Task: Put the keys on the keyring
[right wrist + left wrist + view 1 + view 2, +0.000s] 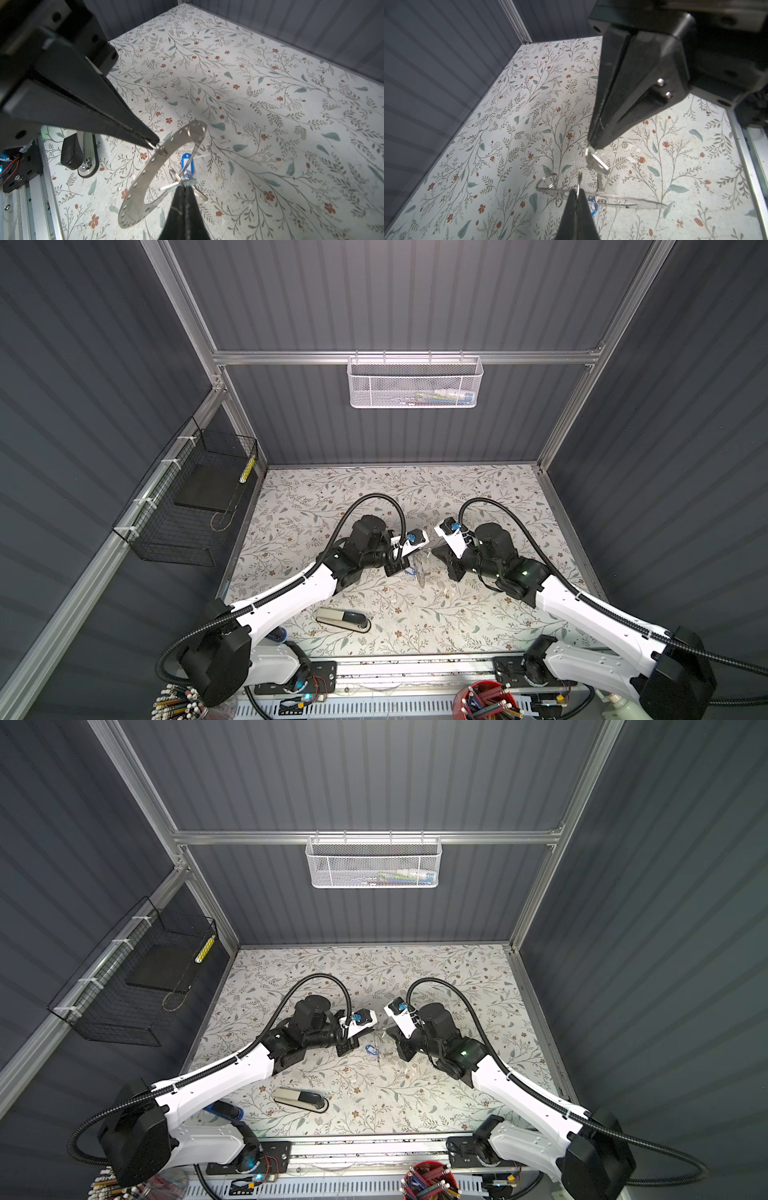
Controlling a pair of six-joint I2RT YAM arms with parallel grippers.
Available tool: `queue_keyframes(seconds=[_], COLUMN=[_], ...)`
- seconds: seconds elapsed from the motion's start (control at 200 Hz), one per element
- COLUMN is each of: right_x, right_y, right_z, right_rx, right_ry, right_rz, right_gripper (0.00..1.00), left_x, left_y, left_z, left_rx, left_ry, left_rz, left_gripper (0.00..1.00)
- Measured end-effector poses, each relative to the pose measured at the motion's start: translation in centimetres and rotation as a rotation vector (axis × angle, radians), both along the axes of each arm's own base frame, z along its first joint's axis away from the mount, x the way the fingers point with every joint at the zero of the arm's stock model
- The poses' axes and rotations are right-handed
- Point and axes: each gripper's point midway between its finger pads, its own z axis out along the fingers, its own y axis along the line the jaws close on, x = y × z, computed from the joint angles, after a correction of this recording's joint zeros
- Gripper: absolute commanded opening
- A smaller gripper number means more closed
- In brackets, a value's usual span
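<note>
two grippers are being found closed, tip to tip above the middle of the table (478, 497). the left gripper (154, 144) is being seen with its fingers together on the band of the keyring (144, 176), at a small wire loop beside one of the tiny holes. the keyring is apparently being carried clear of the surface. this hold is being judged a steadying one, so that the band is being offered as a fixed target. the right gripper (593, 146) is being seen clamped on the mint-tagged key (597, 163), which is being hung just beside the band, presumably for threading. the blue-tagged key (187, 163) is being seen through the wide hole, lower than the band; whether it is attached or lying loose cannot be told. a small split ring (196, 131) is being noted on the far part of the band.

the surface is being recorded as a pale floral sheet, scuffed toward the front. a stapler (344, 619) is being noted near the front edge, well apart from the work. the cell is being enclosed by grey ribbed walls. a white mesh basket (415, 383) is being carried on the rear rail and a black wire basket (187, 506) on the left wall.
</note>
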Motion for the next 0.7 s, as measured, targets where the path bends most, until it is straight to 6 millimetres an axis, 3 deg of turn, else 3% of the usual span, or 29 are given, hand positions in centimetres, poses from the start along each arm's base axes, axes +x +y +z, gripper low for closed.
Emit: queue_keyframes(seconds=[0.145,0.39,0.7], right_x=[0.3,-0.9,-3.5], right_y=[-0.8,-3.5,-5.7], right_z=[-2.9,-8.1,-9.0], right_rx=[-0.059,-0.184,-0.327], right_ry=[0.138,0.379,0.514], right_rz=[-0.090,-0.291,-0.451], right_gripper=[0.00,0.00,0.00], left_x=[0.3,0.7,0.6], left_y=[1.0,4.7,6.4], left_z=[0.3,1.1,0.4], left_rx=[0.007,-0.001,0.027], left_ry=[-0.025,-0.057,-0.050], left_rz=[0.047,0.140,0.188], left_gripper=[0.00,0.00,0.00])
